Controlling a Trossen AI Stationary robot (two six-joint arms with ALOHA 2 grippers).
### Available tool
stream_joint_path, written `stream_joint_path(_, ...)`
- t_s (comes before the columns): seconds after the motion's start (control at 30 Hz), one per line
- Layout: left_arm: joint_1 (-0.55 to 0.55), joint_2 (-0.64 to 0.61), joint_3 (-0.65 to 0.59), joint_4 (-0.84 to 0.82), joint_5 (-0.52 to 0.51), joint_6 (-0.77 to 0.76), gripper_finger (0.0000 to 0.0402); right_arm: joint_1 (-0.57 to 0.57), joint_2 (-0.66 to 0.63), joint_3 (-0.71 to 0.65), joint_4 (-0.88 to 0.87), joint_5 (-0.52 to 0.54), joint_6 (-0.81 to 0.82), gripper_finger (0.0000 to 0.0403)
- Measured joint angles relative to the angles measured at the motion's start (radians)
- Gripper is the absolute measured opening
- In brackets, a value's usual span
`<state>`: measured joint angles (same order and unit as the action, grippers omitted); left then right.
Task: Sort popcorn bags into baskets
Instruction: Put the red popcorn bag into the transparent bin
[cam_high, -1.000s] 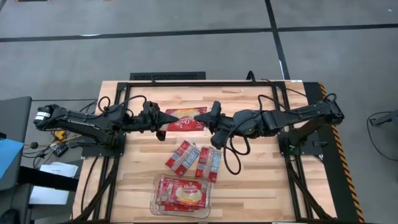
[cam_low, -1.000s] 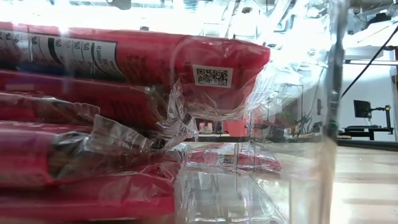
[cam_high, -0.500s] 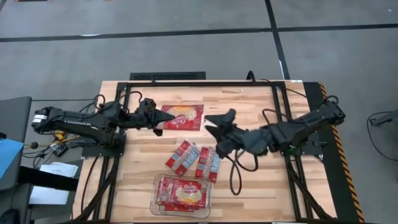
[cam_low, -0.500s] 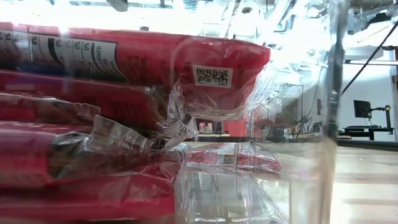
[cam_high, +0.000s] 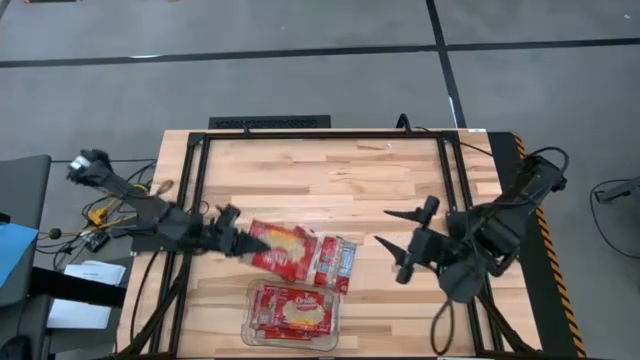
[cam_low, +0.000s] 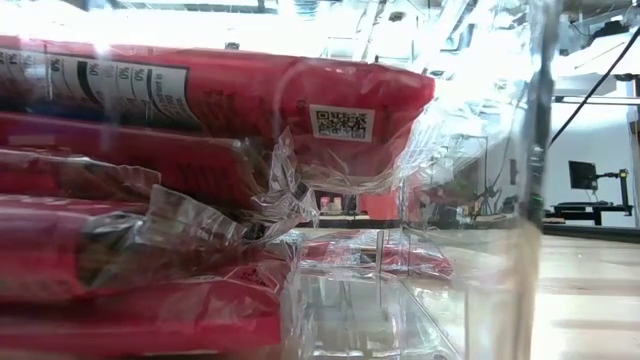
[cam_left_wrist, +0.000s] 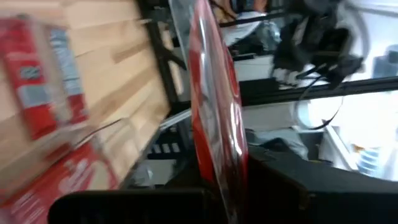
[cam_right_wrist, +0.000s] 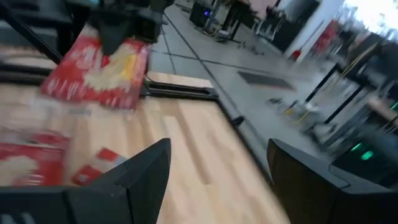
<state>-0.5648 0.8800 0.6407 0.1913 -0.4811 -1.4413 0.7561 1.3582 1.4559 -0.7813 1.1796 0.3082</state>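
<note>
Here the left gripper (cam_high: 243, 242) pinches a flat red bag (cam_high: 283, 247) with a yellow popcorn picture, held above the table (cam_high: 330, 170) just beyond the tub (cam_high: 252, 300); 2 loose bags lie beside it; the clear tub holds stacked red bags; the right gripper (cam_high: 402, 243) stands wide and empty, near the table's right side.

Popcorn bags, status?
Left hand shut on one bag, beyond the tub. Right hand open, empty. Loose bags beside it.

Glossy red film on popcorn bags (cam_high: 285, 248); clear smooth plastic basket (cam_high: 292, 309); pale matt wood-plank table (cam_high: 320, 165); matt black gripper fingers (cam_right_wrist: 140, 171)
</note>
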Motion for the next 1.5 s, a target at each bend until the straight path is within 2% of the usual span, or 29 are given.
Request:
stream_joint_path(0.13,-0.171,0.085,0.0,0.005,-0.196,-0.063,0.0008,0.027,0.004,0.0,-0.059,-0.007,0.153,0.029)
stream_joint_path(0.33,-0.338,0.238,0.0,0.043,-0.377,-0.218,0.0007,0.02,0.004,0.0,-0.053,-0.03,0.191,0.029)
stream_joint_path(0.57,-0.418,0.377,0.001,0.179,-0.448,-0.253,0.0006,0.02,0.004,0.0,-0.052,-0.031,0.196,0.029)
stream_joint_path(0.8,-0.501,0.442,0.001,0.127,-0.591,-0.403,0.0007,0.02,0.004,0.0,-0.049,-0.031,0.216,0.029)
stream_joint_path(1.0,-0.507,0.495,0.001,0.102,-0.582,-0.489,0.001,0.02,0.004,0.0,-0.048,-0.031,0.217,0.029)
stream_joint_path(1.3,-0.507,0.618,0.001,0.231,-0.571,-0.521,0.0013,0.009,0.005,-0.001,-0.05,-0.033,0.218,0.029)
stream_joint_path(1.5,-0.507,0.666,0.001,0.24,-0.572,-0.597,0.0017,0.007,0.005,-0.001,-0.054,-0.038,0.218,0.029)
